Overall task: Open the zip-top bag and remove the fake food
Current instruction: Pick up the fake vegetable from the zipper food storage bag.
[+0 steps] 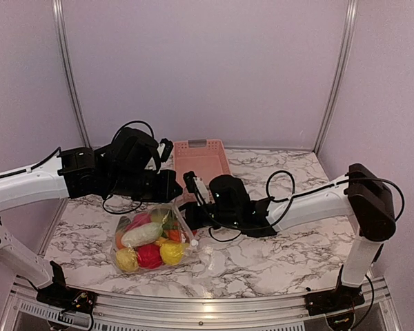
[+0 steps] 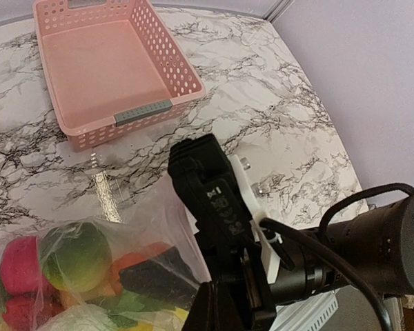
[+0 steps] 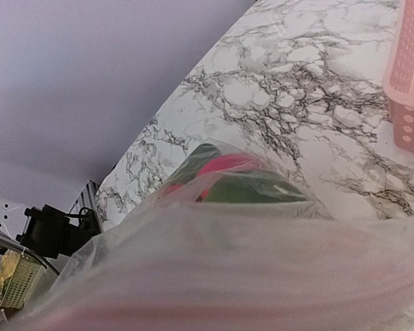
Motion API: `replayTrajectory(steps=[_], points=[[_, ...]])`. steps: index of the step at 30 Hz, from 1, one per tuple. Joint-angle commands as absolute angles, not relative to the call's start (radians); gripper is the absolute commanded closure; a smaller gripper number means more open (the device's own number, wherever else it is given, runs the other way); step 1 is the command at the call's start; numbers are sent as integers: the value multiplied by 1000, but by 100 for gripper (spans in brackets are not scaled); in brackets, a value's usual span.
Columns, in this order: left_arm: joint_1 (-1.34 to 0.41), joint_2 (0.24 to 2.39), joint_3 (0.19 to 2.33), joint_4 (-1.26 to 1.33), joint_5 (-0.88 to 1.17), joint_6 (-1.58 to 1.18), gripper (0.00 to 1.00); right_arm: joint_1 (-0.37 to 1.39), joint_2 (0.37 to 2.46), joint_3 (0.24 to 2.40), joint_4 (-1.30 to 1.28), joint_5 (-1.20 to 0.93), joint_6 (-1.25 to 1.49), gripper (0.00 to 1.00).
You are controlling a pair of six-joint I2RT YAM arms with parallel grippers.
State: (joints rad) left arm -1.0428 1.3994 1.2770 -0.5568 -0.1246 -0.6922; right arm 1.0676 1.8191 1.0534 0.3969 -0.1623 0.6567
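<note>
Zip-top bag (image 1: 167,219): lying on marble desk (image 1: 276,255) in front of pink basket (image 1: 201,160), holding fake food (image 1: 150,256) inside. Right gripper (image 1: 186,219): clamping closed on bag's right edge, film stretching across its camera. Left gripper (image 1: 171,187): hovering closed just above bag's far edge, any grip on film impossible to tell.
</note>
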Motion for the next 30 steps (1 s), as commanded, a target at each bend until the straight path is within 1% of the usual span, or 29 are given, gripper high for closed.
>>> replayTrajectory(steps=[1, 8, 16, 24, 30], points=[[-1038, 1348, 1255, -537, -173, -702, 100, 1093, 1777, 1105, 345, -95, 631, 100], [-1005, 1278, 1201, -521, -193, -718, 100, 1128, 1701, 1153, 249, 21, 585, 100], [-970, 1195, 1156, -510, -208, -710, 100, 1169, 1671, 1270, 115, 119, 524, 100], [-921, 1125, 1082, -494, -205, -705, 100, 1179, 1659, 1379, 6, 175, 477, 100], [-878, 1119, 1045, -465, -170, -689, 100, 1180, 1646, 1435, -69, 205, 440, 100]])
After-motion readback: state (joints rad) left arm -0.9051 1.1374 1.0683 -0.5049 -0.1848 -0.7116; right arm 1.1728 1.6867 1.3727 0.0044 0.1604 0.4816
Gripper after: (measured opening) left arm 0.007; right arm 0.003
